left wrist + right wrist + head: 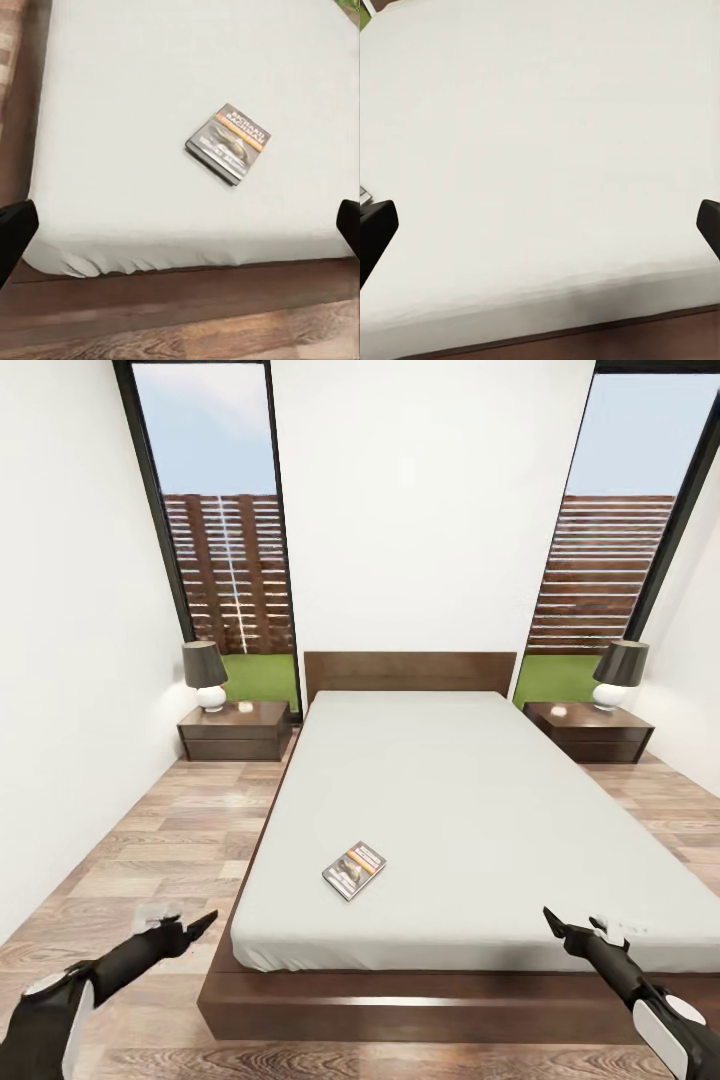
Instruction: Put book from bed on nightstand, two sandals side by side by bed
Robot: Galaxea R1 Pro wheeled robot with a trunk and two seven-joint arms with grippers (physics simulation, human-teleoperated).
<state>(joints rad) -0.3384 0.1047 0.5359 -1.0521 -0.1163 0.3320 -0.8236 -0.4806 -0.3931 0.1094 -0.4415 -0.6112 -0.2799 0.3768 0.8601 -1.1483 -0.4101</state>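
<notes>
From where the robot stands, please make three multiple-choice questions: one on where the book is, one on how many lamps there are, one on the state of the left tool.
1. Where does the book lie?
A. on the mattress near the foot of the bed
B. on a nightstand
C. on the floor

2. How many lamps are there?
A. one
B. two
C. three

3. The left tool is:
A. shut on the book
B. holding a sandal
C. open and empty

Answers: 1 A, it rests flat on the pale mattress; 2 B, a left lamp and a right lamp, one per nightstand; 3 C, in the left wrist view its fingers stand wide apart with nothing between them.
</notes>
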